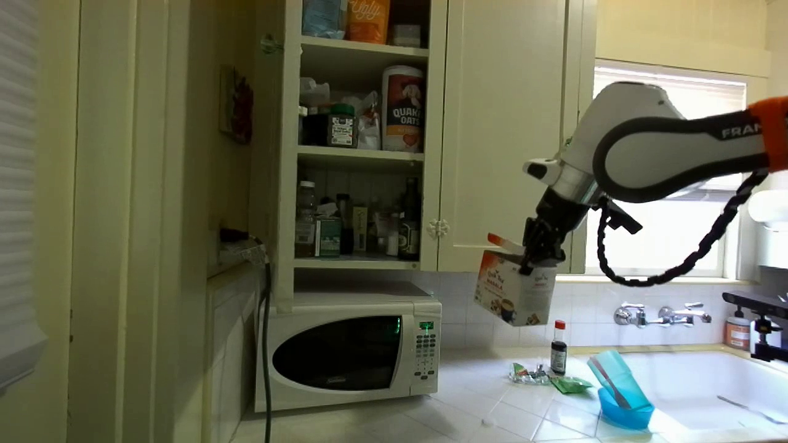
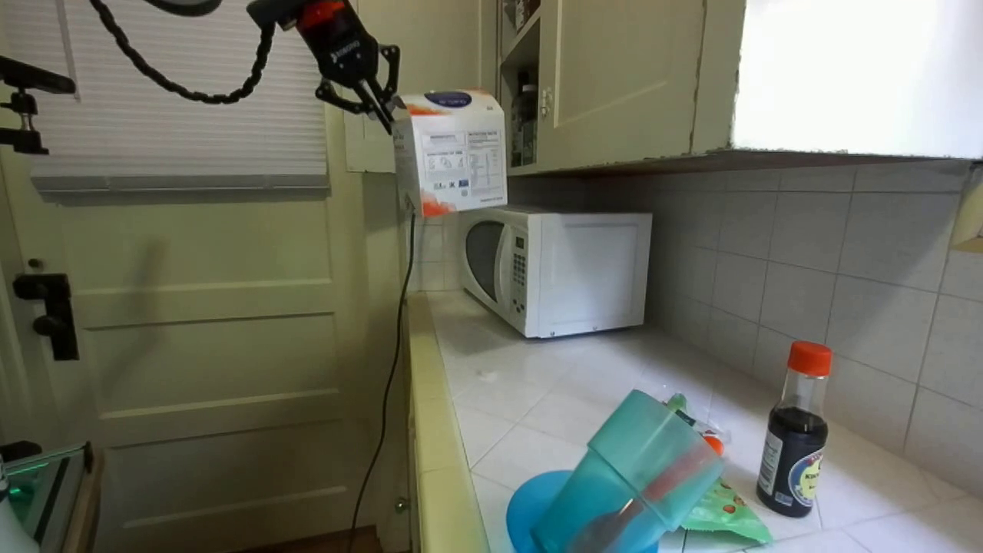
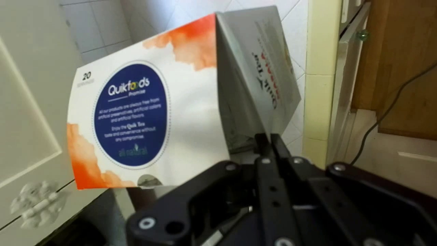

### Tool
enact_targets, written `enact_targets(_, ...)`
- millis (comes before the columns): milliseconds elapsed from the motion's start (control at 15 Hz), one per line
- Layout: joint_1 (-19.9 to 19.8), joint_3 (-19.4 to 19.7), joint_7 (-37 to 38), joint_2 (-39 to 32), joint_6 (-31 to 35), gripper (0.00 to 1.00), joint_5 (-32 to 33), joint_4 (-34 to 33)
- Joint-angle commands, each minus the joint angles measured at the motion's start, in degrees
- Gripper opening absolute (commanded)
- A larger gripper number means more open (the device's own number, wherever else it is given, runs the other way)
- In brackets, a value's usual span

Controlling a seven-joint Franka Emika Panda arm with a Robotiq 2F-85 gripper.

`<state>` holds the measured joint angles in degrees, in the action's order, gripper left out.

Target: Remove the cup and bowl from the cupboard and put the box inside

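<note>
Cupboard [image 1: 437,92], open section: jar [image 1: 343,126] w/ green lid, middle shelf, label too small to read. Orange package [image 1: 368,24], top shelf, says "Ugly". Canister [image 1: 403,114], middle shelf, "QUAKER OATS". Dark bottle [image 1: 409,239], bottom shelf, label not legible. Microwave [image 1: 338,354] below, on desk [image 1: 468,400]; door logo too small.

Next, box [image 1: 514,295]: white/orange, in midair, tilted, outside cupboard, right of microwave, top open, flap up. Front: "Quik Tea MASALA". Blue oval, wrist view: "Quikfoods Promise", "All our products are always free from artificial preservatives, artificial colors and artificial flavors", "Enjoy the Quik Tea taste and convenience without any compromise", "all natural". Corner: "20 SERVINGS". Another panel has fine print, unreadable.

Fingers [image 3: 271,184] closed together, pinching edge of a box panel.

Red-capped bottle [image 2: 791,461] upright on desk, label starts "KIK", rest unclear. Green packet [image 1: 570,385] just beside it, print unreadable.

Cup [image 1: 627,375], turquoise, tilted in blue bowl [image 1: 625,419]; both on desk by sink [image 1: 683,375].

Far right, arm [image 1: 652,157]: "FRAN", then orange band [image 1: 777,135] covers the rest.
</note>
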<state>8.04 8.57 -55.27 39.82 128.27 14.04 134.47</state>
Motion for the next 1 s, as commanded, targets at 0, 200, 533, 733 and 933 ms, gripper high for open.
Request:
enact_targets(0,0.8,-1.6,-4.3,-4.7,-4.2,0.01,0.0,-10.7)
enact_targets(200,2.0,-2.7,-5.4,-9.7,-1.6,0.01,-1.8,-17.0)
enact_targets(533,0.8,-3.8,-4.1,-9.9,-2.2,0.04,-1.6,-16.1)
enact_targets(733,1.5,-3.6,-4.9,-11.0,-2.5,0.01,-2.9,-15.4)
enact_targets(933,3.3,-5.1,-7.1,-14.3,-2.6,0.01,-4.1,-17.0)
